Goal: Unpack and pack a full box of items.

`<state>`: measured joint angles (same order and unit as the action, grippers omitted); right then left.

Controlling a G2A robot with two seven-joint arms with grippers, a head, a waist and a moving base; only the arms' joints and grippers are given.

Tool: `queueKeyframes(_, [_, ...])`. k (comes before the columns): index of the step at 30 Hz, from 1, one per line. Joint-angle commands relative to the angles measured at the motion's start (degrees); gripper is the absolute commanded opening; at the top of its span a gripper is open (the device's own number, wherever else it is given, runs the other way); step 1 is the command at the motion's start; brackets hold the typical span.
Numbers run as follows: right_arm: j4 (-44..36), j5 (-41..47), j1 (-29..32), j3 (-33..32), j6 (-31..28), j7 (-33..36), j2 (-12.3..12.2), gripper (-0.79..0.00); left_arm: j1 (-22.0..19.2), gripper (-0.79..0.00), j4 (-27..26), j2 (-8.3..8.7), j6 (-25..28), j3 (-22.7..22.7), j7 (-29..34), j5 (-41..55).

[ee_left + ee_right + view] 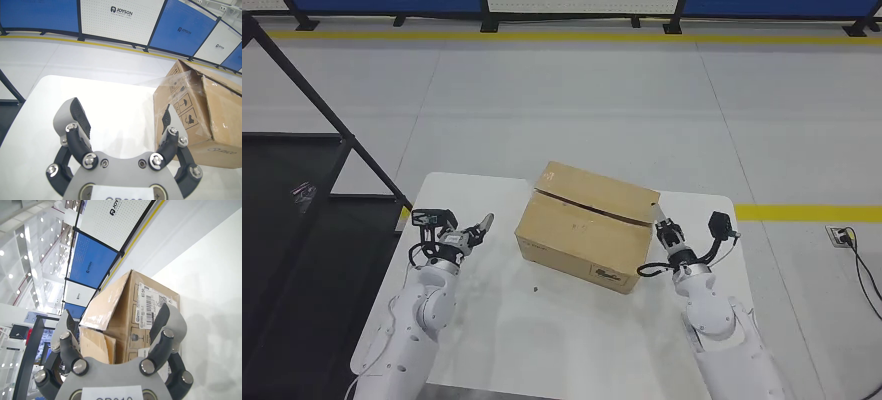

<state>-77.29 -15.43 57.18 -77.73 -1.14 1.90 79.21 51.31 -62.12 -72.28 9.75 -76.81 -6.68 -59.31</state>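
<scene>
Two grippers: left gripper [122, 104] and right gripper [116, 309], fingers apart, empty.
Box [582, 225]: near table [492, 330] far edge, between them.

box [587, 225] — matt cardboard, glossy clear tape [175, 79]; left pincer [122, 103] — matt metal, ribbed rubbery pads [80, 117]

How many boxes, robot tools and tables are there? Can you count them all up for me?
Cardboard box: 1
Tools: 2, the left tool and the right tool, both open
White table: 1
Total: 4
</scene>
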Motion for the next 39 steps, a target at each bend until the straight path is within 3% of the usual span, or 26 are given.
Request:
queueKeyframes(1, [2.31, 1.07, -1.43, 0.36, -1.1, -0.8, 0.23, 0.0, 0.47, 0.0, -0.05, 0.06, -0.19, -0.26, 0.02, -0.14])
queueKeyframes(10, [9.54, 4.24, -6.95, 2.43, -5.97, 1.96, 1.01, 0.0, 1.52, 0.0, -0.66, 0.17, -1.43, -1.34, 0.42, -0.01])
queueKeyframes(21, [13.0, 5.28, -9.05, 4.02, -11.37, 8.21, 1.21, 0.0, 0.08, 0.0, 1.14, 0.02, -2.76, -1.19, 0.91, -1.12])
queueKeyframes(30, [10.26, 3.82, -5.9, 0.04, -18.44, 14.3, -0.39, 0.0, -2.32, 0.0, 4.0, -0.07, -1.11, -0.36, 1.05, -3.06])
queueKeyframes(34, [6.42, 6.01, -2.69, -3.8, -24.47, 24.64, -1.93, 0.0, -2.61, 0.0, 4.36, -0.08, 1.22, 0.42, 0.91, -4.06])
queueKeyframes(39, [5.86, 5.35, -2.21, -4.88, -24.27, 25.24, -2.25, 0.0, -2.78, 0.0, 4.81, -0.09, 3.35, 1.14, 0.67, -5.09])
